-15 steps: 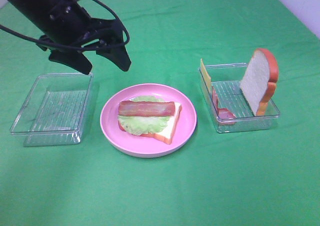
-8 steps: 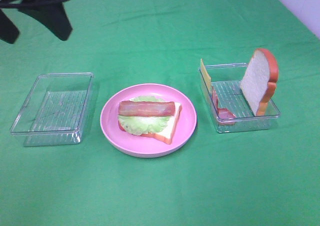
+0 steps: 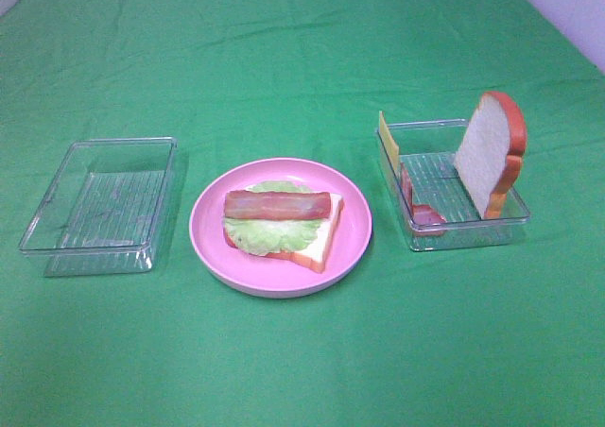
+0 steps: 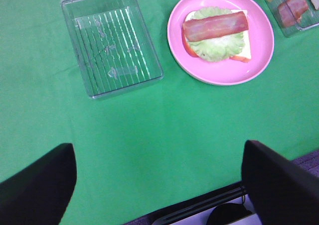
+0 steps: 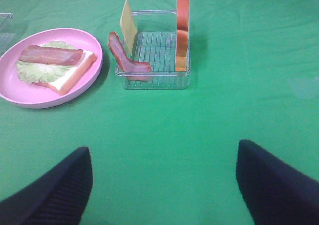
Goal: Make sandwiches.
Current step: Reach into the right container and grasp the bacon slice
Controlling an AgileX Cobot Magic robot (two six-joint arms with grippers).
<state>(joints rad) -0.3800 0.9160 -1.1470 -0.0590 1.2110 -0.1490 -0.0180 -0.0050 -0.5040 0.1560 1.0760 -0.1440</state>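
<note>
A partly built sandwich lies on the round pink plate (image 3: 213, 247): a bread slice (image 3: 327, 240), a lettuce leaf (image 3: 274, 234) on it, and a bacon strip (image 3: 277, 204) on top. It also shows in the left wrist view (image 4: 216, 28) and the right wrist view (image 5: 50, 56). A second bread slice (image 3: 490, 153), a yellow cheese slice (image 3: 388, 140) and another bacon strip (image 3: 416, 206) stand in the right clear tray (image 3: 468, 233). Neither gripper shows in the exterior view. My left gripper (image 4: 157, 150) and right gripper (image 5: 163, 150) are open, empty and far from the food.
An empty clear tray (image 3: 99, 205) sits left of the plate, also in the left wrist view (image 4: 110, 41). Everything rests on a green cloth (image 3: 302, 59). The table's near edge shows in the left wrist view (image 4: 199, 205).
The left arm, which hung above the empty left tray, has pulled back up and to the left and has left the exterior view. The food and trays have not moved.
</note>
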